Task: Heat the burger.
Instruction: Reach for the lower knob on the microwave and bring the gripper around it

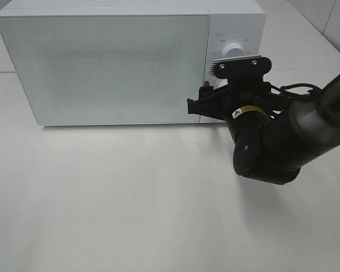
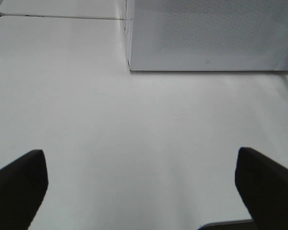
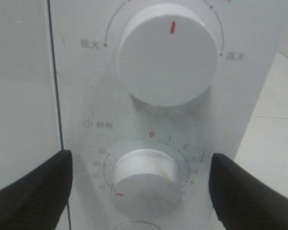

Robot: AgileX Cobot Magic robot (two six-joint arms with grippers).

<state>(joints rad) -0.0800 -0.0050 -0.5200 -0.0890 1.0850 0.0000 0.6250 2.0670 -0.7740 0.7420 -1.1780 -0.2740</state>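
The burger is out of view. The white microwave (image 1: 102, 62) stands at the back of the table with its door shut; its lower front also shows in the left wrist view (image 2: 206, 33). My right gripper (image 1: 201, 99) is at the control panel. In the right wrist view it (image 3: 141, 160) is open, with one finger on each side of the timer knob (image 3: 145, 181) and not touching it. The knob's red mark points near 20. The power knob (image 3: 167, 52) is above it. My left gripper (image 2: 140, 152) is open and empty over bare table in front of the microwave.
The white table (image 1: 130, 204) stretches in front of the microwave. The right arm's dark body (image 1: 272, 147) hangs over the table at the right. A table seam (image 2: 57, 17) runs behind the microwave's left side.
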